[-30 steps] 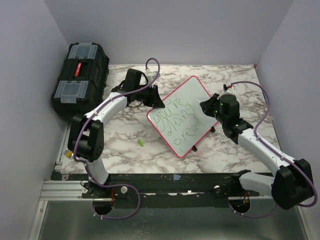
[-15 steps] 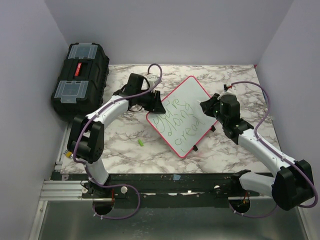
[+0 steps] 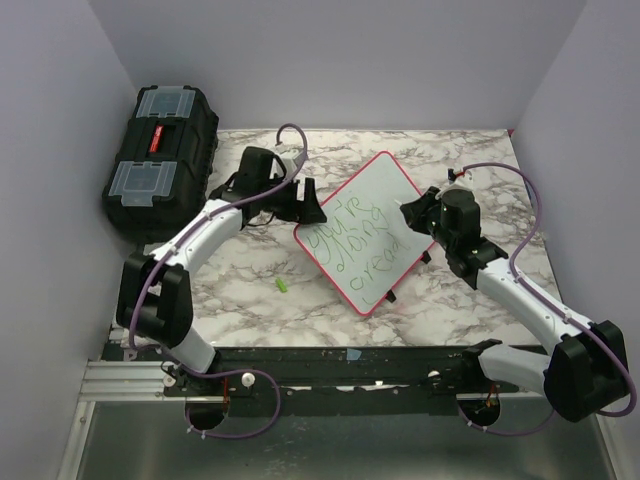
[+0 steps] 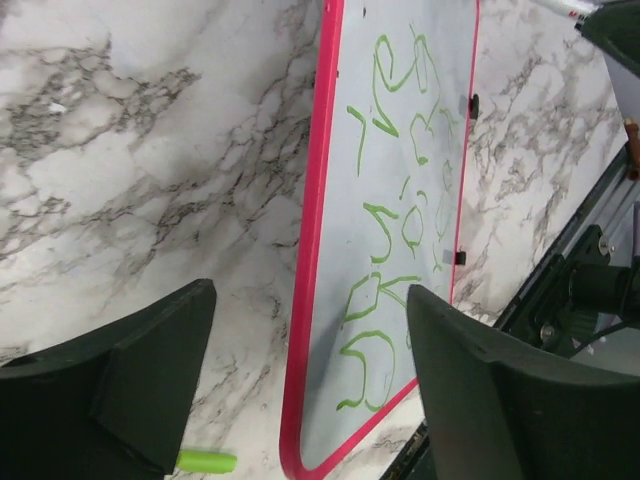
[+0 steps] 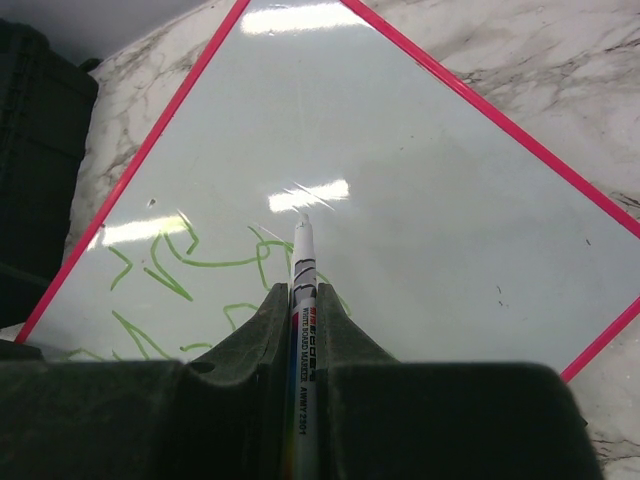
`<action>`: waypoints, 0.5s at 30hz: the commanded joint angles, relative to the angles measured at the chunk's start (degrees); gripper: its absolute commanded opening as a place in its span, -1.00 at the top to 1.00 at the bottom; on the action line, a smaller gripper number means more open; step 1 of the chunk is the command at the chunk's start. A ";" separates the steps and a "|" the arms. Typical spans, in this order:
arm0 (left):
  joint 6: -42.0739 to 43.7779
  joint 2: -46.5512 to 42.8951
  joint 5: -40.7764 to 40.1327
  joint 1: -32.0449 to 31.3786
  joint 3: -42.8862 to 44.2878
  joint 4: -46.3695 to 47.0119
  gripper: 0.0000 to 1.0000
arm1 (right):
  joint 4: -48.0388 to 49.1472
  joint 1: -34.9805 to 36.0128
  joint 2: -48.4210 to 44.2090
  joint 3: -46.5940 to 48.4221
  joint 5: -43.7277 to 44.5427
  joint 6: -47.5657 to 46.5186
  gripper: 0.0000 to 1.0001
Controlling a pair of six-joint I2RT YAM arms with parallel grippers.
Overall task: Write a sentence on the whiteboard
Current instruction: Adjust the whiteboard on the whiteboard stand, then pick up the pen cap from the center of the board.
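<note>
Whiteboard (image 3: 385,190), glossy, round-cornered and pink-framed, lies flat on veined marble table (image 3: 240,290).

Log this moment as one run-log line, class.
left tool: open, by whiteboard edge | right tool: shut on marker, tip at whiteboard | sentence: green, three lines

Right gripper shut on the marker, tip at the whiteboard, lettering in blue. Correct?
Not blue: the lettering is green, as the left wrist view shows. Otherwise yes: the right gripper is shut on the marker, tip at the whiteboard.
</note>
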 commanded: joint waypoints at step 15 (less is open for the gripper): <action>-10.09 -34.82 -22.33 5.80 -26.91 20.98 -0.97 | -0.46 0.21 -1.47 -0.71 1.39 -0.78 0.99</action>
